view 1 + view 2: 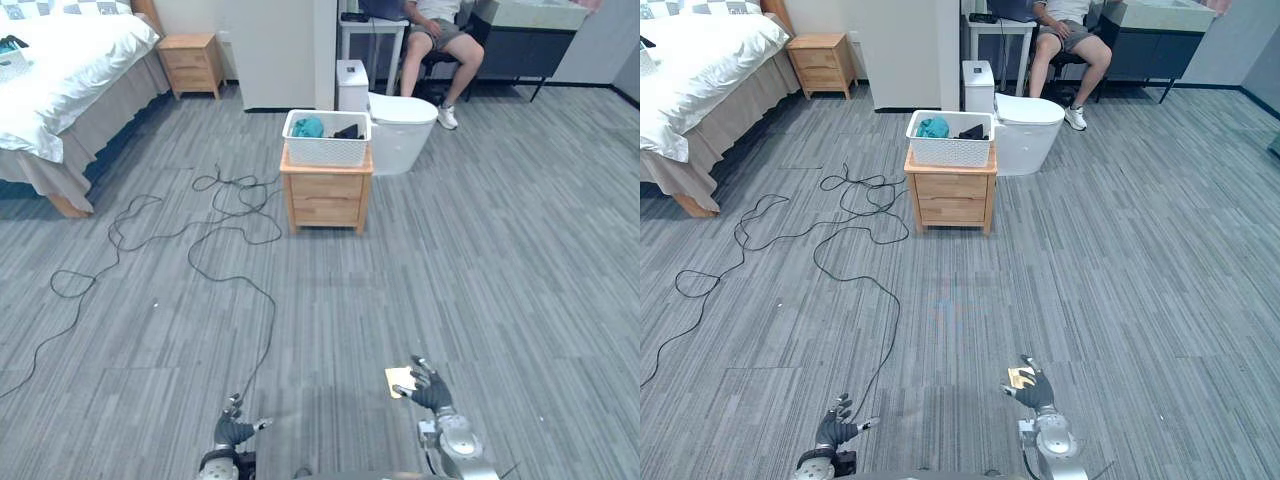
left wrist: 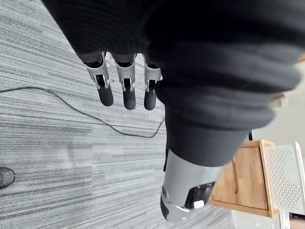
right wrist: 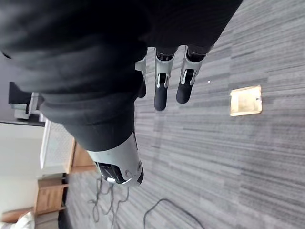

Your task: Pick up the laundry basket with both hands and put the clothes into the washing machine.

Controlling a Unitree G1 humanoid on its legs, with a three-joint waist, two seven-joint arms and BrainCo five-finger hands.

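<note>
- White laundry basket (image 1: pixel 325 152), clothes (image 1: pixel 307 127) inside, sat on the bedside table (image 1: pixel 325 197) at twelve o'clock, well ahead.
- Left robot hand (image 1: pixel 232 431) and right robot hand (image 1: pixel 431 390) hung low at six o'clock, wide, empty.
- Approach step, seemingly; next, walk up and grip both basket ends.

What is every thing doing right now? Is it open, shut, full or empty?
basket: upright on the bedside table, untouched, clothes inside
clothes: lying in the basket
bedside table: drawers shut
toilet: lid down
left hand: open, empty
right hand: open, empty
person: sitting
</note>
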